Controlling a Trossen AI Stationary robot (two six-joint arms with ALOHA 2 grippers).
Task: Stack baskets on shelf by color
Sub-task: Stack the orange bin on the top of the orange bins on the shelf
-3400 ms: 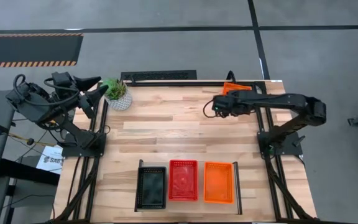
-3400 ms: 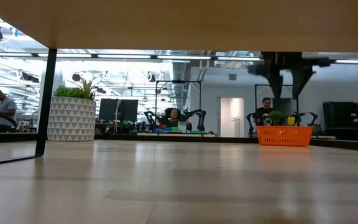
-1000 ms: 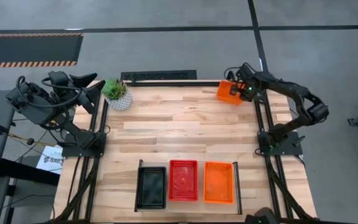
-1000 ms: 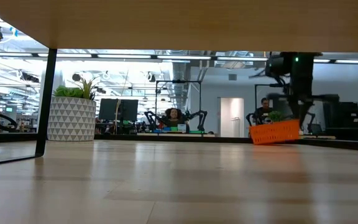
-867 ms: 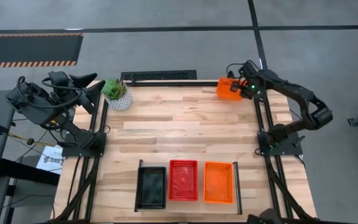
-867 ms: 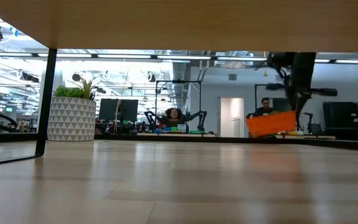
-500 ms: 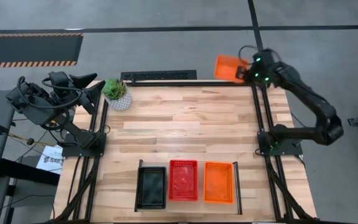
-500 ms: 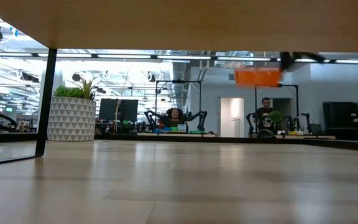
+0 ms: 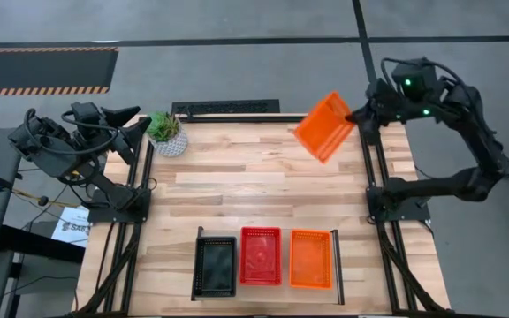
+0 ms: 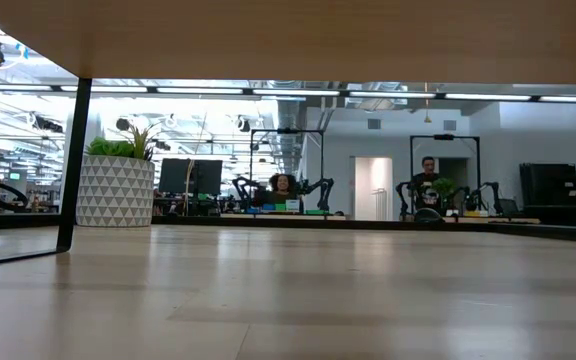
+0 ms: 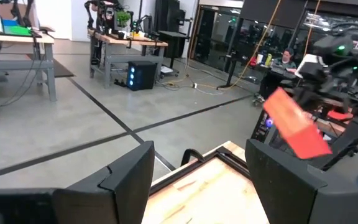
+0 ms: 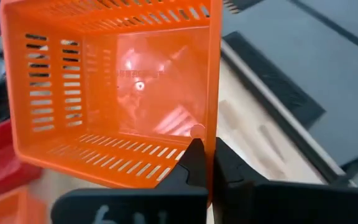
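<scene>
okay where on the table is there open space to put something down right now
The tabletop is bare between the potted plant at the far left corner and the shelf, which is crowded with black, red and orange baskets. The right gripper holds an orange basket above the far right.

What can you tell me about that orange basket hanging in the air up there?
The lifted orange basket is a small rectangular tub of glossy plastic with slotted walls, a smooth floor and nothing inside. It hangs tilted above the table's far right corner, touching no surface. The right gripper is clamped on one wall's rim and alone holds it. A matching orange basket sits on the shelf at the table's near edge.
</scene>
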